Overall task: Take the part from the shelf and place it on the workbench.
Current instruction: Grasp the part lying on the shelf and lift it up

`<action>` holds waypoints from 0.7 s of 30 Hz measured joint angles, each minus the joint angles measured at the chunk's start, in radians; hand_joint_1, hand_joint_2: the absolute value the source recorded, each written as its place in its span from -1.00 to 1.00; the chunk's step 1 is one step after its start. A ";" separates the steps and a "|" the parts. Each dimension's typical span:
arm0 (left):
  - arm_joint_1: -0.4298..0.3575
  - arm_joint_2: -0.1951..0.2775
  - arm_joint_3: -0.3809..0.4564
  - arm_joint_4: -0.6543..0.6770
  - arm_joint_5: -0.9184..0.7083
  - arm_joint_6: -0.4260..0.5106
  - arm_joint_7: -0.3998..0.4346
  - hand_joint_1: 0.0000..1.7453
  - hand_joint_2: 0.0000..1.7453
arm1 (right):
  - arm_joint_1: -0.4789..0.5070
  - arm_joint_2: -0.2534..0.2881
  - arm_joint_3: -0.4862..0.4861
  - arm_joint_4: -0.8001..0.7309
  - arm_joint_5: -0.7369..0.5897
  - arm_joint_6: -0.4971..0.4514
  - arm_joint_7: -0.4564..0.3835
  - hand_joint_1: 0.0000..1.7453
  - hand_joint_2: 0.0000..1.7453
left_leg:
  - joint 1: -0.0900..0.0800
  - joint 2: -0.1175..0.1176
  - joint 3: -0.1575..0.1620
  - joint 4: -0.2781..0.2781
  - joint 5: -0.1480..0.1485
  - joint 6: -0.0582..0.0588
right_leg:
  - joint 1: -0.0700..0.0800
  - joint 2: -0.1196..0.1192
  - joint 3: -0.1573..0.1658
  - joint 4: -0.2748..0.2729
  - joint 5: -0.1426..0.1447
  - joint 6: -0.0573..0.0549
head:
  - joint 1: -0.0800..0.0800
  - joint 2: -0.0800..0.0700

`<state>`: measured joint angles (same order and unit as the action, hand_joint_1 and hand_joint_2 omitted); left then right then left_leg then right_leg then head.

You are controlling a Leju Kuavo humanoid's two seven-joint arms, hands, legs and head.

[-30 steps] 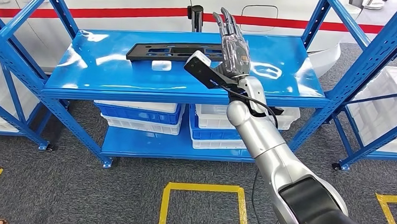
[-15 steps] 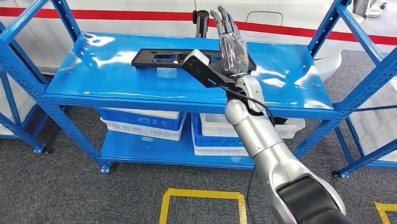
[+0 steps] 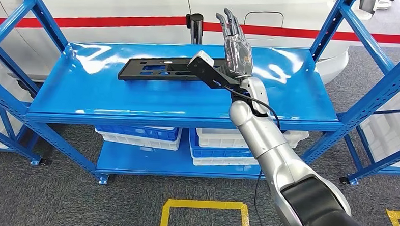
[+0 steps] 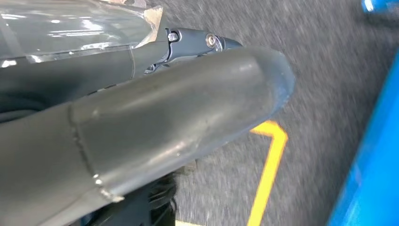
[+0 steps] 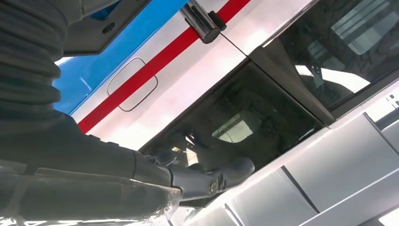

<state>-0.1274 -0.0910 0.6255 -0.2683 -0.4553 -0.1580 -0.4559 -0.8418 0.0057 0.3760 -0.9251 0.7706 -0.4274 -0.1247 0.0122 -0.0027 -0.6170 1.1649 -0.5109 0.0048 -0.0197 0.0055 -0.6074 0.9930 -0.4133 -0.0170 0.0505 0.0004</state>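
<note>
**Right hand raised over the shelf, part lying off to its left**

Right hand (image 3: 238,52) stands upright above the top deck of the blue shelf (image 3: 137,97), fingers extended and slightly apart, palm side turned away from the head camera, holding nothing. Its wrist camera housing juts out toward the left, overlapping the near end of the part in the head view; whether anything touches cannot be told from here.

Just beyond and to the left of that hand lies the part (image 3: 161,69), a long, flat black plate with cut-outs, resting on the shelf deck. Its long axis runs left to right across the shelf, roughly parallel to the front edge, and its right end reaches about to the hand.

Left hand (image 4: 141,122) hangs low over grey floor with a yellow marking; its fingers are not clear enough to judge.

By my reading, the right hand is far the nearer, and must come down and leftward, across the plate's short width, to take it.
</note>
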 joint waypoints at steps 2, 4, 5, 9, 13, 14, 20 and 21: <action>0.000 0.000 0.000 0.000 -0.002 -0.001 0.000 -1.00 -1.00 | 0.005 0.001 0.000 0.000 0.000 0.000 0.000 -1.00 1.00 | 0.000 0.000 -0.088 0.101 -0.049 -0.007 | 0.004 0.003 0.020 0.000 -0.019 -0.008 | 0.000 0.000; 0.002 0.000 0.000 0.000 -0.002 -0.001 0.000 -1.00 -1.00 | 0.009 0.001 0.000 0.000 0.000 0.000 0.000 -1.00 1.00 | 0.000 0.000 -0.128 0.096 -0.063 -0.004 | 0.008 0.006 0.047 0.000 -0.041 -0.008 | 0.000 0.000; 0.002 0.000 0.000 0.000 -0.002 0.000 0.000 -1.00 -1.00 | 0.009 0.001 0.000 0.000 0.000 0.000 0.000 -1.00 1.00 | -0.001 0.000 -0.124 0.049 -0.036 0.002 | 0.010 0.007 0.063 0.000 -0.052 -0.008 | 0.000 0.000; 0.002 0.005 0.000 0.000 -0.003 -0.001 0.000 -1.00 -1.00 | 0.009 0.002 0.001 0.001 0.000 0.000 0.001 -1.00 1.00 | -0.020 -0.007 -0.063 -0.163 0.148 0.042 | 0.017 0.012 0.109 -0.010 -0.091 0.002 | 0.000 0.000; 0.001 0.004 0.000 -0.002 -0.006 -0.003 0.001 -1.00 -1.00 | 0.005 0.001 0.001 -0.006 -0.001 0.000 0.002 -1.00 1.00 | -0.022 -0.007 -0.018 -0.201 0.152 0.057 | 0.027 0.013 0.098 0.041 -0.079 0.028 | 0.000 0.000; 0.001 0.003 0.000 -0.002 -0.009 -0.003 0.002 -1.00 -1.00 | 0.005 0.000 0.001 -0.008 -0.003 0.000 0.002 -1.00 1.00 | -0.020 -0.007 -0.005 -0.205 0.149 0.061 | 0.026 0.011 0.066 0.093 -0.077 0.033 | 0.000 0.000; 0.008 0.003 0.000 -0.002 -0.016 -0.012 0.005 -1.00 -1.00 | 0.033 -0.012 0.001 -0.008 -0.012 0.001 0.003 -1.00 1.00 | -0.018 -0.016 0.059 -0.208 0.091 0.059 | 0.010 0.006 -0.102 0.215 -0.153 0.043 | 0.001 0.000; 0.010 0.003 0.000 -0.002 -0.016 -0.013 0.005 -1.00 -1.00 | 0.034 -0.014 0.001 -0.008 -0.013 0.002 0.003 -1.00 1.00 | -0.017 -0.018 0.073 -0.206 0.078 0.055 | 0.005 0.003 -0.088 0.145 -0.117 0.058 | 0.001 0.000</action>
<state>-0.1177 -0.0883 0.6256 -0.2705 -0.4715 -0.1714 -0.4513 -0.8074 -0.0082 0.3773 -0.9331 0.7576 -0.4252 -0.1222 -0.0048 -0.0203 -0.5438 0.9588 -0.4331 0.0596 -0.0148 0.0086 -0.6954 1.1382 -0.5305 0.0414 0.0516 0.0004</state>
